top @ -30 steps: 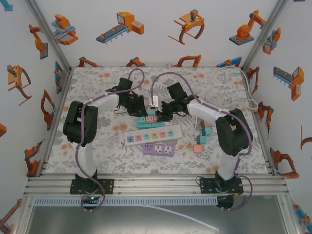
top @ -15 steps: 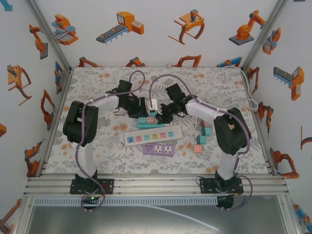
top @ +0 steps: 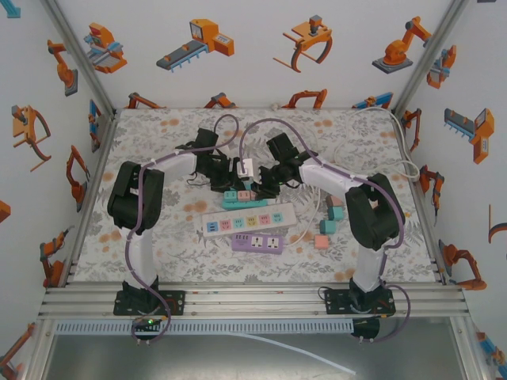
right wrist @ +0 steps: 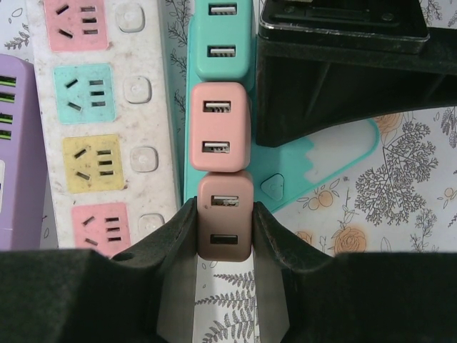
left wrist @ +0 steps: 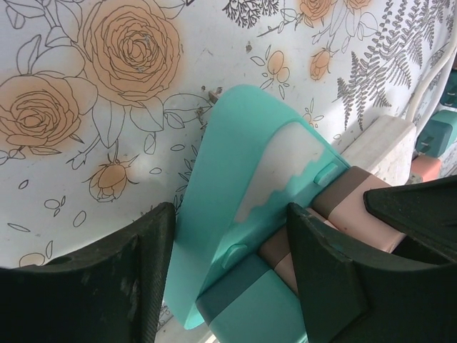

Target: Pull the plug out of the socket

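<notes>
Both arms have closed in: the right gripper (right wrist: 223, 207) now pinches the brown USB plug (right wrist: 225, 229), still seated at the right end of the teal power strip (left wrist: 235, 136), while the left gripper (left wrist: 230, 243) is closing around the strip, so the pull appears ready.

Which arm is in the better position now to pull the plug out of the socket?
Right. The right hand has its fingers on both sides of the brown plug; the left hand straddles the teal strip, better suited to bracing it.
</notes>
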